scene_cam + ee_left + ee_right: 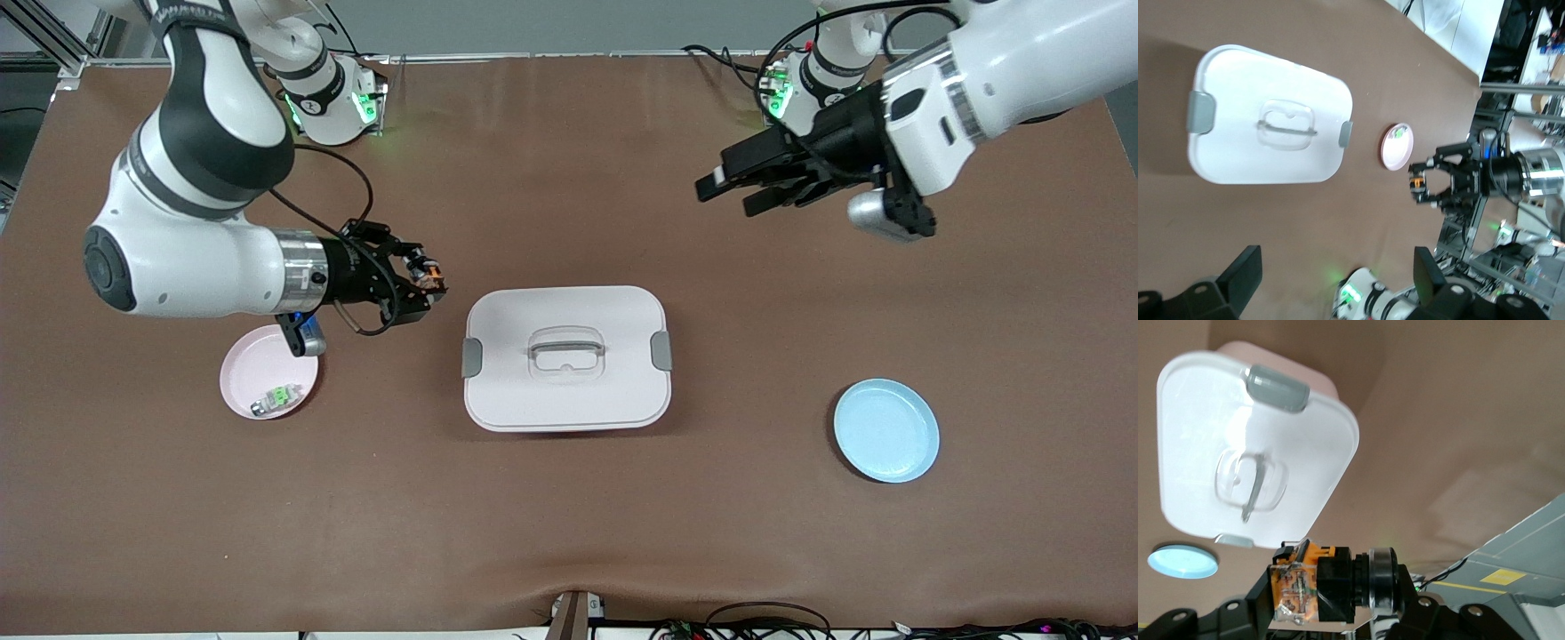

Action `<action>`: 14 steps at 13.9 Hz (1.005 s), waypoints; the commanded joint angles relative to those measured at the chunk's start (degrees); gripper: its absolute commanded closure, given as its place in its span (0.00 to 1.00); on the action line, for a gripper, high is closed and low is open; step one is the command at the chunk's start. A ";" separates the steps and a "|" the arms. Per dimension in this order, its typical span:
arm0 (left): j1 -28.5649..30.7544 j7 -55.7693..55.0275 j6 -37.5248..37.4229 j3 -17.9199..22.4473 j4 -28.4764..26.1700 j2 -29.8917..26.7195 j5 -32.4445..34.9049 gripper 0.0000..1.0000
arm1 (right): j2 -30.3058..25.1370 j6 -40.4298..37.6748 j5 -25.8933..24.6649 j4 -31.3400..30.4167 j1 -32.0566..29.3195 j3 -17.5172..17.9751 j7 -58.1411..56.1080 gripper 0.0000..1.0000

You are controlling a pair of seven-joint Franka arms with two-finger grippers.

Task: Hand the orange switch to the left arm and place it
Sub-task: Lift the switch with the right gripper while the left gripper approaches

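The orange switch (428, 276) (1318, 583), a small black cylinder with an orange and clear end, hangs in the air beside the box, toward the right arm's end of the table. My right gripper (425, 283) (1331, 603) is shut on it. The same gripper with the switch (1417, 184) shows in the left wrist view. The box (566, 357) (1265, 117) (1248, 447) is white with grey clips and a grey lid handle, and stands mid-table. My left gripper (733, 194) (1338, 277) is open and holds nothing, up over bare table toward the left arm's end.
A pink plate (244, 391) (1395, 147) lies under the right arm's wrist, holding a small clear-silver component with a green part (276, 397). A light-blue plate (886, 430) (1182, 561) lies toward the left arm's end, nearer the front camera than the box.
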 commanded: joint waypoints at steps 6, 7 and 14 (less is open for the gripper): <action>-0.24 -7.42 17.04 -8.36 -0.57 4.71 -1.23 0.00 | 2.20 1.49 2.18 8.60 6.27 -0.59 13.69 1.00; -1.29 -8.04 18.62 -8.45 -0.57 5.67 -1.23 0.00 | 2.99 3.24 2.18 9.83 7.32 -0.67 15.44 1.00; -7.02 -10.60 28.40 -8.45 -0.48 10.51 -0.70 0.00 | 9.76 5.01 2.27 19.59 10.24 -0.50 24.16 1.00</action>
